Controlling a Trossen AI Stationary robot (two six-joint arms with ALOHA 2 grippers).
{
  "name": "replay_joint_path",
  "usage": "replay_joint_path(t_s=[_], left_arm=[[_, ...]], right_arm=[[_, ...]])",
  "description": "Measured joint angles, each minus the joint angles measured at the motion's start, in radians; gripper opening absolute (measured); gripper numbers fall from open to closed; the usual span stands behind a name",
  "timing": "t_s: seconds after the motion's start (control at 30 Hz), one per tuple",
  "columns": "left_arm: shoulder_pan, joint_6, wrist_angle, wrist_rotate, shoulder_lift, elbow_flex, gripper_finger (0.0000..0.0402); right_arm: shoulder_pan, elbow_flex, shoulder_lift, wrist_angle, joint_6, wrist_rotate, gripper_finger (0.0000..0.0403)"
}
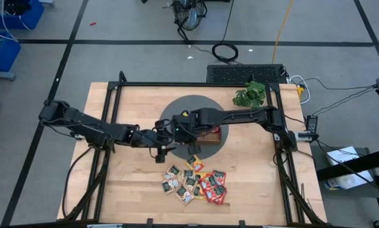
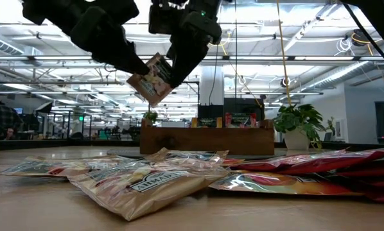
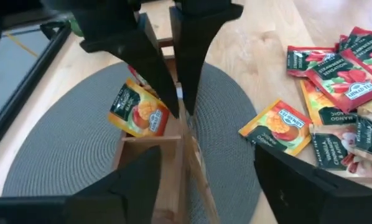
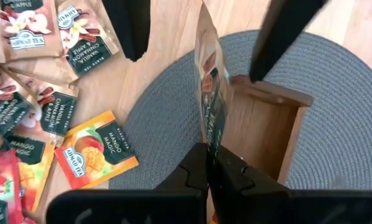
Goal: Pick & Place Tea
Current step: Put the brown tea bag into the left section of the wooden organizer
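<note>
Your left arm reaches in from the left edge of the table toward the middle, its left gripper (image 1: 166, 140) held above the round grey mat (image 1: 177, 107). Its fingers (image 3: 136, 183) stand spread wide with nothing between them.

Your right arm stretches from the right side across the mat, and the right gripper (image 4: 209, 163) meets the left one over the wooden tray (image 4: 260, 127). Its fingers are closed on the edge of one vanilla cinnamon & apple sachet (image 3: 138, 112), which hangs tilted in the air over the tray; from table height the same sachet (image 2: 152, 78) shows well above the surface.

A few sachets are already in the tray; the rest of the tea lies flat on the near part of the table: a loose pile of sachets (image 1: 194, 185), beige toward the left and red toward the right, and a lone mango sachet (image 4: 96, 157) just beside the mat's near edge.
</note>
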State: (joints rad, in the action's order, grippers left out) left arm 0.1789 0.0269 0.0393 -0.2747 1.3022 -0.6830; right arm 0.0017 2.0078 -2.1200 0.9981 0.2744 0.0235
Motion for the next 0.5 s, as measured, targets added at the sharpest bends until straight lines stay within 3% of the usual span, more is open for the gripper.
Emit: replay_joint_path(t_s=[0.13,0.3,0.5], left_arm=[[-0.023,-0.012,0.001,0.015,0.012,0.0,0.0164],[-0.058,-0.034,0.0,0.076,0.021,0.002,0.0028],[-0.067,-0.035,-0.008,0.085,0.021,0.002,0.0008]], right_arm=[[0.0,-0.038,0.0,-0.061,0.003,0.001,0.0],[0.0,-0.043,0.0,-0.078,0.006,0.002,0.0],[0.0,-0.044,0.0,-0.099,0.053,0.002,0.0001]])
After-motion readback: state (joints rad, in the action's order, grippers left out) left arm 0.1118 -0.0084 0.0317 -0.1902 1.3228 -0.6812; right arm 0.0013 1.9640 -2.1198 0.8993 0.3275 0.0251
